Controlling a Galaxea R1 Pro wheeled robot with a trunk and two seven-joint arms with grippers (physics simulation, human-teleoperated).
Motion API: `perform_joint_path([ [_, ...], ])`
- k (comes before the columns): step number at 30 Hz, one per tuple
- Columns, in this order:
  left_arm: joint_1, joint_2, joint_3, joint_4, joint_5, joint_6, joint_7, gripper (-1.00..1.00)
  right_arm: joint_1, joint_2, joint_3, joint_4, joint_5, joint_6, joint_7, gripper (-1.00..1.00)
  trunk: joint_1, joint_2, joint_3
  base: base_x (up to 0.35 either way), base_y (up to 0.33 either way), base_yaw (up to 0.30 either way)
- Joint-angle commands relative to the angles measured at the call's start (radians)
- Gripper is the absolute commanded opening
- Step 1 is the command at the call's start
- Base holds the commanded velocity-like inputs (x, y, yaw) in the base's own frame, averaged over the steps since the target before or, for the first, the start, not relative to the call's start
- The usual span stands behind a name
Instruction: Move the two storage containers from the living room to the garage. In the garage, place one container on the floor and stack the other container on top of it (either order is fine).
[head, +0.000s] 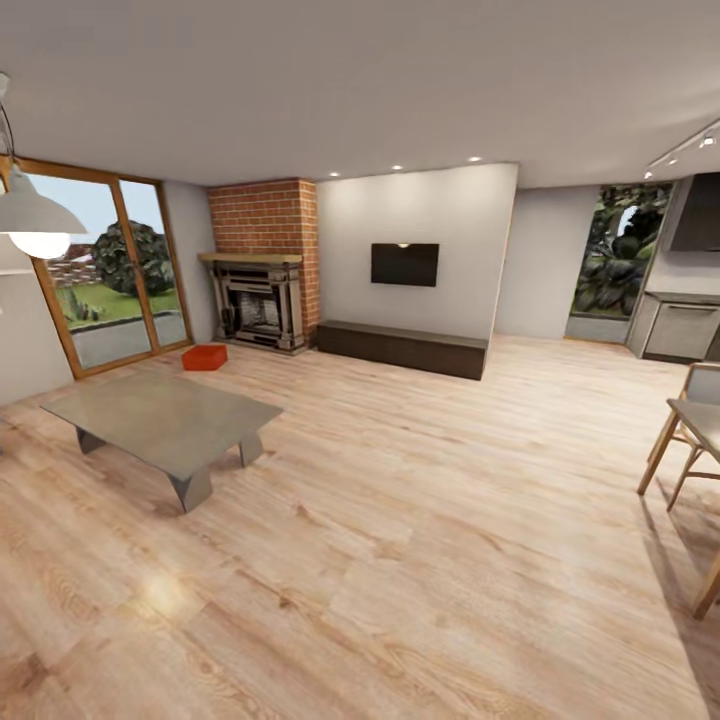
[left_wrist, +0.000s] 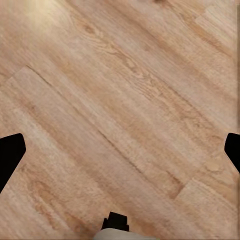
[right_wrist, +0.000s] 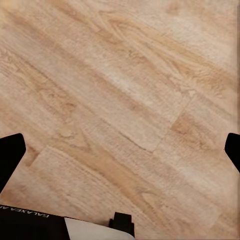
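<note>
Light wood planks of the living room run under both wrist cameras. Left pincer and right pincer each hang spread wide over bare floor, dark fingertips far apart at the picture's edges, holding nothing. Outward, a grey coffee table stands left of centre; beyond it one orange-red storage container rests on the floor just before the brick fireplace, near the glass doors. I can tell it is one bin, not two. Best approach, I judge: drive around the table's right side, stop square to the bin, then lower both arms.
</note>
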Motion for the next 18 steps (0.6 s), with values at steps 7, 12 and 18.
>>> perform_joint_path([
  [7,-0.002,0.0,0.0,0.004,0.006,-0.006,-0.001,1.0,-0.002,0.0,0.005,0.004,0.005,-0.008,0.0,1.0,0.001,-0.001,-0.002,0.327,-0.122,0.0],
  [12,-0.002,0.0,0.0,0.003,0.006,-0.006,-0.001,1.0,-0.002,-0.001,0.005,0.004,0.005,-0.008,0.0,1.0,0.001,-0.001,-0.002,0.327,-0.122,0.0],
  [18,-0.002,-0.001,0.0,0.003,0.006,-0.006,-0.001,1.0,-0.002,0.0,0.005,0.004,0.004,-0.008,0.0,1.0,0.001,-0.001,-0.002,0.327,-0.121,0.0],
])
